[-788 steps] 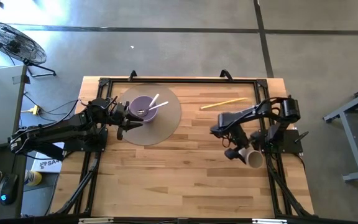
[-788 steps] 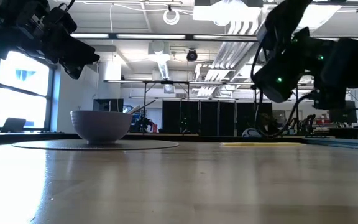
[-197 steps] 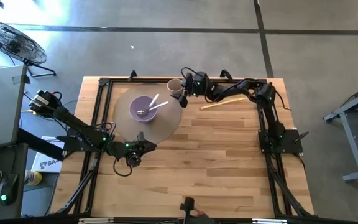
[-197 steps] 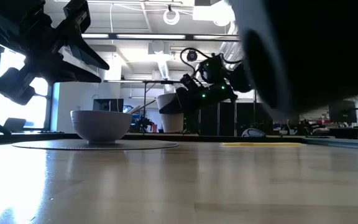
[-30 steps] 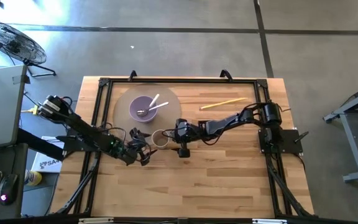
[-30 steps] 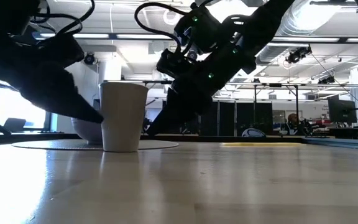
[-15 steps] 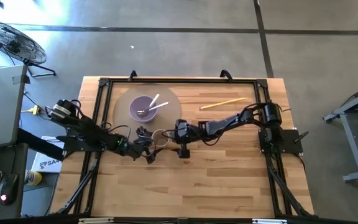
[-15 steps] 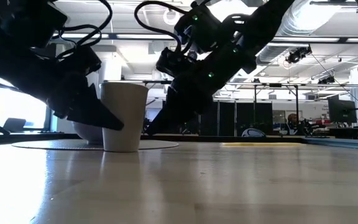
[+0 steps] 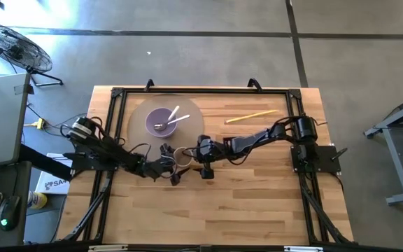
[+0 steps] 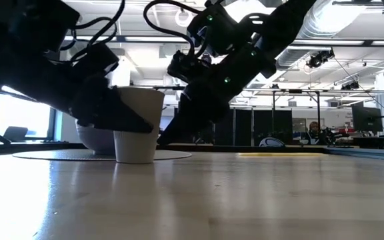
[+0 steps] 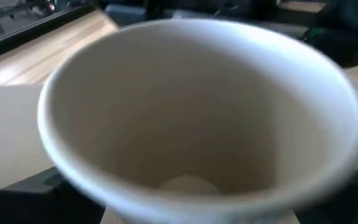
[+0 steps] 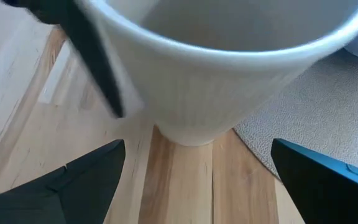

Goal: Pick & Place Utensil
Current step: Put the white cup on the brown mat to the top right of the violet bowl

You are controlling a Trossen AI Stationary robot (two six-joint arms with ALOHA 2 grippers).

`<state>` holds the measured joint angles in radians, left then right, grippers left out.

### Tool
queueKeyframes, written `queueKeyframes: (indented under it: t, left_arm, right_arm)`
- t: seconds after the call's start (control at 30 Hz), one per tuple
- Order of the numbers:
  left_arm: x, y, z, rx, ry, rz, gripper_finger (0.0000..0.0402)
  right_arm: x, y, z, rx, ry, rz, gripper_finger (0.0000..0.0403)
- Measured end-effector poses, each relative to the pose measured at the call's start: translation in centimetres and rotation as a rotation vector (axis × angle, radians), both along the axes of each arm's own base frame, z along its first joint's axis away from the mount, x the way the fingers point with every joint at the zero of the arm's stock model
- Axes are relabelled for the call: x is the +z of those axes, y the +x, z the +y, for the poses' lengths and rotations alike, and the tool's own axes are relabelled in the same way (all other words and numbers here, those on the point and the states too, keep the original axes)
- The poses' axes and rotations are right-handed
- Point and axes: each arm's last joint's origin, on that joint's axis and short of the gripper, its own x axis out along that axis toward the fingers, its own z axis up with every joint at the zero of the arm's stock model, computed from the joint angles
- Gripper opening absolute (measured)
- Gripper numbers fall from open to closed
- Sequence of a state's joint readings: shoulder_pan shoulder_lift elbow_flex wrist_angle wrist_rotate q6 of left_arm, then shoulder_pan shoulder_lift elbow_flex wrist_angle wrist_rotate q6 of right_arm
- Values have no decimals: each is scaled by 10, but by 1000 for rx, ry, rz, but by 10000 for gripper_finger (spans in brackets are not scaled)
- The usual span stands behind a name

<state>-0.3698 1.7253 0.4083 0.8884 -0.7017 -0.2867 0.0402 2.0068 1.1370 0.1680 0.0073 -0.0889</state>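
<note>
A white paper cup (image 9: 181, 155) stands upright on the wood, just off the near edge of a round grey mat (image 9: 193, 133). My left gripper (image 9: 175, 165) has come at it from the table's left and is open, a finger on each side of the cup (image 11: 197, 118). My right gripper (image 9: 196, 158) is open on the cup's right side, its fingers wide apart and clear of the cup (image 12: 229, 81). A purple bowl (image 9: 161, 121) on the mat holds two pale utensils (image 9: 176, 116). A yellow stick-like utensil (image 9: 252, 116) lies flat on the table at the far right. My left gripper has the cup between its open fingers, coming nearly level from the table's left. One finger (image 12: 98, 74) lies along the cup's side wall (image 12: 135, 87); whether the other finger touches, I cannot tell. The cup's base rests on the wood.
A black frame (image 9: 117, 94) runs around the table's edges. The wood toward the near edge (image 9: 222, 210) is bare. In the low view the bowl (image 10: 95, 137) stands behind the cup (image 10: 139, 127).
My left gripper has moved toward the table's right edge, up to the cup, and its open fingers now stand on both sides of it. The cup has moved well toward the table's left. My right arm has moved down and toward the table's left.
</note>
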Motion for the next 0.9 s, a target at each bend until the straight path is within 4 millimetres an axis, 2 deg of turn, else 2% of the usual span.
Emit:
queueKeyframes:
  t: [0.17, 0.67, 0.9]
  left_arm:
    - [5, 12, -5, -14, 17, -13, 395]
    - [9, 17, -7, -29, 27, -7, 395]
    - [13, 28, -12, -54, 35, 47, 395]
  right_arm:
    - [-1, -1, 0, -10, 8, 17, 398]
    - [-6, -6, 7, 2, -7, 91, 398]
    - [-7, -7, 7, -2, -12, 95, 398]
